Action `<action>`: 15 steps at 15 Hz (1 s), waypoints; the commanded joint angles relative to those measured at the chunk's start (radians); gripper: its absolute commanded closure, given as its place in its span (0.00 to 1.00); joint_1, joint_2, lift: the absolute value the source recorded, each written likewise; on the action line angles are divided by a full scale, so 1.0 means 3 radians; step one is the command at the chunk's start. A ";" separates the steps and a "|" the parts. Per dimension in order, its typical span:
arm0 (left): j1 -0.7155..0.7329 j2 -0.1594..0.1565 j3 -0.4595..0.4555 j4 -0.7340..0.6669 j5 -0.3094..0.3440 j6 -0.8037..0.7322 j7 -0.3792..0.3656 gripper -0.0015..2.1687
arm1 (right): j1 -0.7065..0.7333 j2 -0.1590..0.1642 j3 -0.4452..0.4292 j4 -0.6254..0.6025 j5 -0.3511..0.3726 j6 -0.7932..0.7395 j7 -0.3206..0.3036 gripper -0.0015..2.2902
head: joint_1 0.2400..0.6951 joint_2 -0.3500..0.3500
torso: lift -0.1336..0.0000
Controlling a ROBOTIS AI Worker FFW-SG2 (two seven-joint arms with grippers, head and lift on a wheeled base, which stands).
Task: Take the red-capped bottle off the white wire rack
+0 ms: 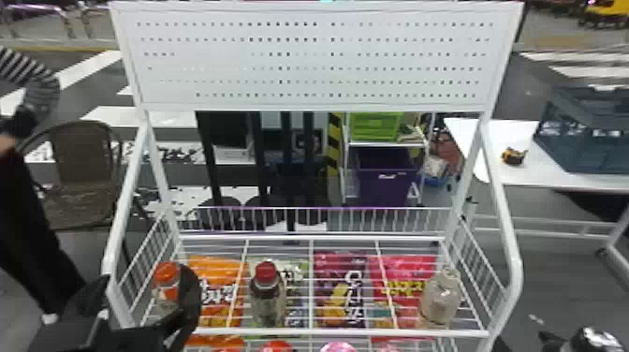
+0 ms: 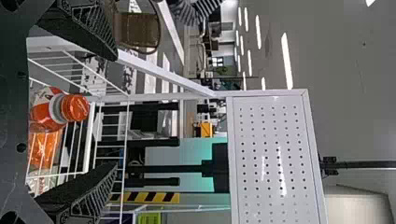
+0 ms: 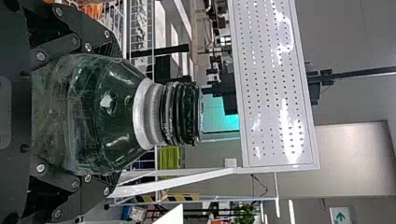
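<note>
My left gripper stands open at the left end of the white wire rack, a finger on each side of an orange-red-capped bottle. In the left wrist view this bottle is upright between the spread fingers of the left gripper, with gaps on both sides. A second bottle, with a darker red cap, stands farther right on the rack. My right gripper is at the bottom right, outside the rack; in its wrist view the right gripper is part open around a dark-capped green bottle.
A clear bottle stands at the rack's right end. Snack bags lie under the wires. Slanted white side posts and low wire side walls bound the shelf, with a perforated panel above the back.
</note>
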 commanded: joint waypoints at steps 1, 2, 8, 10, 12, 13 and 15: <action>-0.0014 -0.0003 -0.0005 0.0013 0.0014 0.0000 0.0000 0.04 | -0.0001 0.0003 0.0000 0.0001 0.0006 0.0001 0.0000 0.21 | 0.57 0.50 | 1.00; -0.0020 -0.0003 -0.0010 0.0038 0.0024 0.0000 0.0000 0.04 | -0.0001 0.0003 0.0000 0.0006 0.0000 0.0001 0.0000 0.21 | 0.57 0.50 | 1.00; -0.0255 -0.0049 -0.0496 0.0959 0.0014 -0.0429 0.0010 0.04 | -0.0022 0.0003 0.0000 0.0036 0.0006 0.0001 0.0000 0.21 | 0.57 0.50 | 1.00; -0.0398 -0.0106 -0.0665 0.1306 0.0014 -0.0613 0.0031 0.04 | -0.0022 0.0003 0.0000 0.0047 0.0006 0.0001 0.0000 0.21 | 0.57 0.50 | 1.00; -0.0541 -0.0157 -0.0792 0.1582 0.0014 -0.0736 0.0062 0.04 | -0.0017 0.0003 0.0000 0.0047 0.0000 0.0001 0.0000 0.21 | 0.57 0.50 | 1.00; -0.0623 -0.0167 -0.0864 0.1700 0.0009 -0.0767 0.0092 0.04 | -0.0012 0.0003 0.0000 0.0047 0.0000 0.0001 0.0000 0.21 | 0.57 0.50 | 1.00; -0.0751 -0.0193 -0.0951 0.1879 0.0009 -0.0777 0.0097 0.04 | -0.0006 0.0003 0.0000 0.0047 -0.0005 -0.0010 0.0000 0.21 | 0.57 0.50 | 1.00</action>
